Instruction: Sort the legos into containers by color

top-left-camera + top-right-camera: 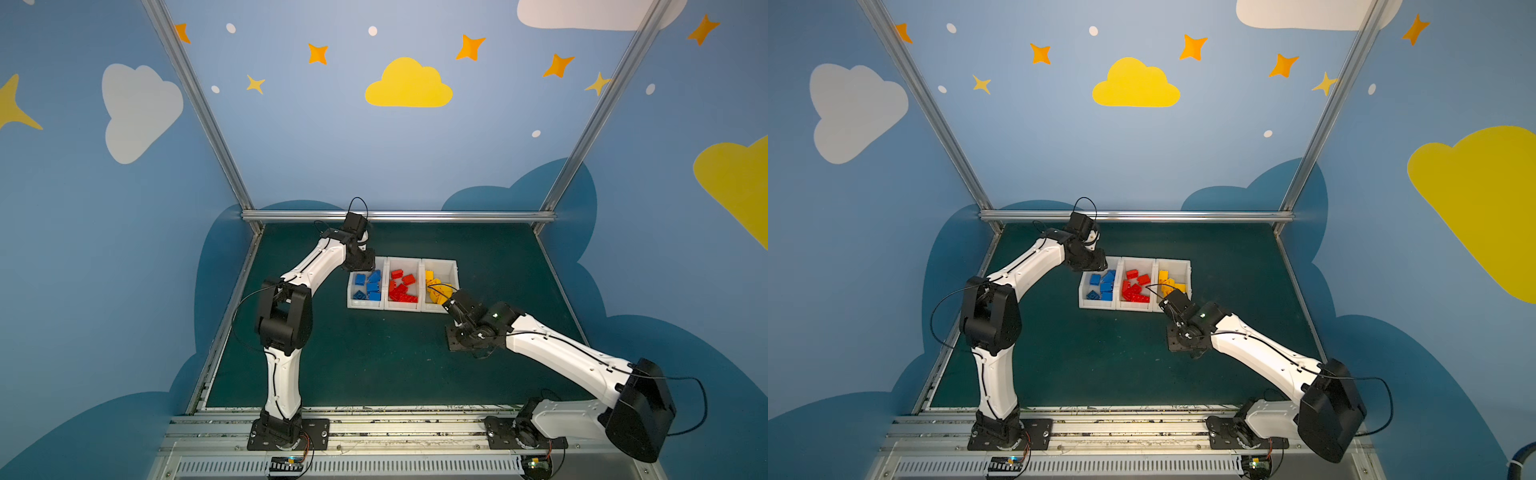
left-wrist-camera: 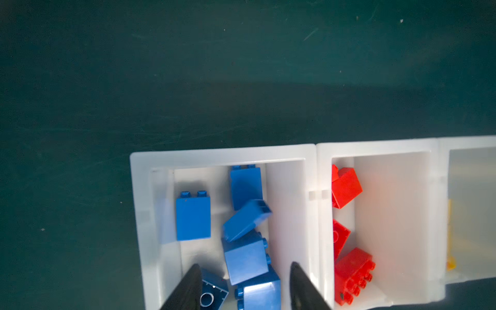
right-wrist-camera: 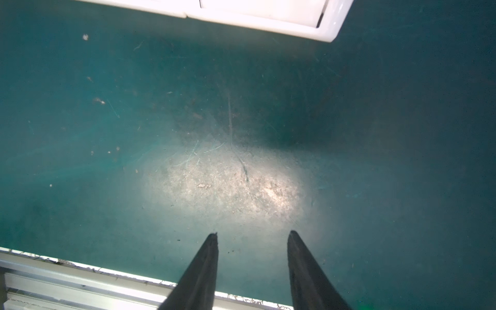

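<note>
Three joined white containers point(image 1: 365, 305) stand mid-mat in both top views. The left one holds several blue legos point(image 1: 370, 284), the middle one red legos point(image 1: 402, 287), the right one yellow legos point(image 1: 434, 284). My left gripper point(image 2: 245, 265) hangs open over the blue container point(image 2: 222, 157), nothing between its fingers; below it a tilted, blurred blue brick point(image 2: 247, 220) rests on other blue ones. Red bricks point(image 2: 351, 273) lie in the neighbouring bin. My right gripper point(image 3: 252, 233) is open and empty over bare mat, just in front of the yellow container's corner point(image 3: 326, 36).
The green mat point(image 1: 374, 365) spreads around the bins. An aluminium rail point(image 3: 80, 281) runs along the table's front edge, close behind my right gripper. Metal frame bars point(image 1: 399, 216) border the back and sides. Both arm bases sit on the front rail.
</note>
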Robot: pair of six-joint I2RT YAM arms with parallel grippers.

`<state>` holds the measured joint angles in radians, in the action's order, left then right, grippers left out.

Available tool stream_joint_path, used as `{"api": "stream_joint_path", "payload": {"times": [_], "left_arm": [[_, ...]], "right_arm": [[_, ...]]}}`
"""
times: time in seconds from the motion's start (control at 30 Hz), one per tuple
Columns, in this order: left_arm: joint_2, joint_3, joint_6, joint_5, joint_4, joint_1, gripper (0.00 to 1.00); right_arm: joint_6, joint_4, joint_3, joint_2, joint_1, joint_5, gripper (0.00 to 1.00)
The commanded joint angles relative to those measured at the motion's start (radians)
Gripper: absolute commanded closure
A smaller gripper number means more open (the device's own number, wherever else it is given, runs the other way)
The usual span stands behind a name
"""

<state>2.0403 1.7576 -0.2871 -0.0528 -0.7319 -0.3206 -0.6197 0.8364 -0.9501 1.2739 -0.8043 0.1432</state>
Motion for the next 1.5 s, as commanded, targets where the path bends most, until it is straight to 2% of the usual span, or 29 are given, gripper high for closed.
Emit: {"api": "stream_joint_path", "payload": {"times": [0.0, 0.13, 0.23, 0.4, 0.47, 0.53, 0.57, 0.67, 0.8, 0.87, 0.93, 1.0, 1.1, 1.17, 1.2, 1.27, 1.3, 1.37, 1.4, 1.47], "left_arm": [[-0.026, -0.001, 0.011, 0.000, -0.029, 0.003, 0.37], [-0.124, -0.107, -0.009, 0.015, 0.046, 0.008, 0.34], [-0.252, -0.241, -0.025, 0.036, 0.155, 0.018, 0.32], [-0.511, -0.498, -0.039, 0.151, 0.357, 0.052, 0.27], [-0.628, -0.618, -0.032, 0.212, 0.447, 0.081, 0.18], [-0.725, -0.719, -0.029, 0.259, 0.513, 0.117, 0.07], [-0.772, -0.772, -0.027, 0.285, 0.544, 0.139, 0.01], [-0.889, -0.921, 0.021, 0.385, 0.622, 0.178, 0.00], [-1.024, -1.175, 0.133, 0.539, 0.850, 0.186, 0.00], [-1.065, -1.294, 0.191, 0.559, 0.978, 0.199, 0.00], [-1.072, -1.417, 0.232, 0.553, 1.155, 0.214, 0.00], [-1.036, -1.465, 0.255, 0.519, 1.241, 0.227, 0.00], [-0.906, -1.431, 0.278, 0.456, 1.240, 0.244, 0.00], [-0.801, -1.421, 0.262, 0.454, 1.319, 0.249, 0.00], [-0.751, -1.427, 0.242, 0.461, 1.412, 0.251, 0.00], [-0.696, -1.424, 0.228, 0.421, 1.511, 0.264, 0.00], [-0.669, -1.397, 0.238, 0.392, 1.477, 0.270, 0.00], [-0.594, -1.392, 0.250, 0.358, 1.527, 0.271, 0.00], [-0.540, -1.401, 0.259, 0.331, 1.586, 0.274, 0.00], [-0.455, -1.390, 0.264, 0.323, 1.686, 0.276, 0.00]], "right_arm": [[0.007, 0.023, 0.006, -0.055, 0.014, 0.036, 0.52], [0.047, 0.005, 0.031, -0.109, 0.026, 0.063, 0.48], [0.079, -0.002, 0.034, -0.160, 0.049, 0.106, 0.46], [0.163, -0.034, 0.030, -0.257, 0.134, 0.189, 0.41], [0.212, -0.084, 0.035, -0.308, 0.188, 0.241, 0.38], [0.253, -0.157, 0.050, -0.360, 0.241, 0.301, 0.31], [0.269, -0.211, 0.066, -0.390, 0.270, 0.343, 0.27], [0.343, -0.479, 0.194, -0.474, 0.355, 0.418, 0.16], [0.497, -0.966, 0.482, -0.522, 0.464, 0.366, 0.10], [0.533, -1.097, 0.581, -0.506, 0.515, 0.334, 0.10], [0.536, -1.132, 0.631, -0.455, 0.572, 0.285, 0.10], [0.539, -1.134, 0.630, -0.362, 0.624, 0.239, 0.10], [0.547, -1.120, 0.573, -0.207, 0.665, 0.198, 0.10], [0.580, -1.212, 0.553, -0.103, 0.693, 0.182, 0.10], [0.542, -1.244, 0.535, -0.066, 0.710, 0.181, 0.10], [0.458, -1.302, 0.520, 0.007, 0.780, 0.067, 0.08], [0.449, -1.341, 0.515, 0.069, 0.798, 0.018, 0.08], [0.510, -1.447, 0.509, 0.170, 0.799, -0.089, 0.05], [0.568, -1.448, 0.490, 0.195, 0.793, -0.132, 0.05], [0.533, -1.341, 0.455, 0.172, 0.789, -0.117, 0.05]]}}
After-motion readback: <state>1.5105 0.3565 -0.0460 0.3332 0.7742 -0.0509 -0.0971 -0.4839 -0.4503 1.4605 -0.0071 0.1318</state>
